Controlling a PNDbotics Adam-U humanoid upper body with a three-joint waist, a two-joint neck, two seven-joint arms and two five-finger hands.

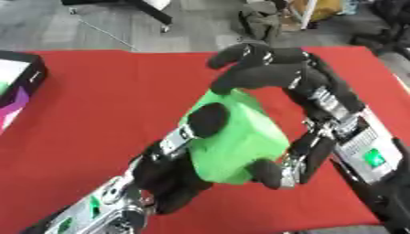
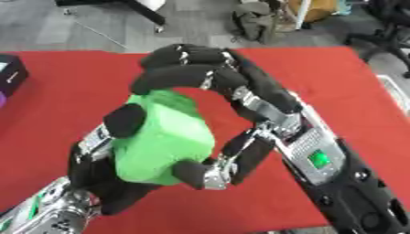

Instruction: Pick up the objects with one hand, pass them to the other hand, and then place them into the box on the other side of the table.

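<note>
Black fingers [image 1: 255, 68] of the right hand [image 1: 320, 98] are curling over the top of a bright green, soft-looking blocky object [image 1: 240, 139], while that hand's thumb [image 1: 300, 162] is hooking in under its lower right corner, though the right hand is nearly wide open around it. The left hand [image 1: 168, 169] is reaching up from the lower left, its rounded black fingertip [image 1: 208, 119] pressing against the object's left face; the rest of its fingers are lying behind or under the green mass, so I cannot tell how far they are bent. The object is hanging between both hands above the red tablecloth [image 1: 96, 100]. A box with black, white and purple sides [image 1: 20, 82] is sitting at the left edge, cut off.
</note>
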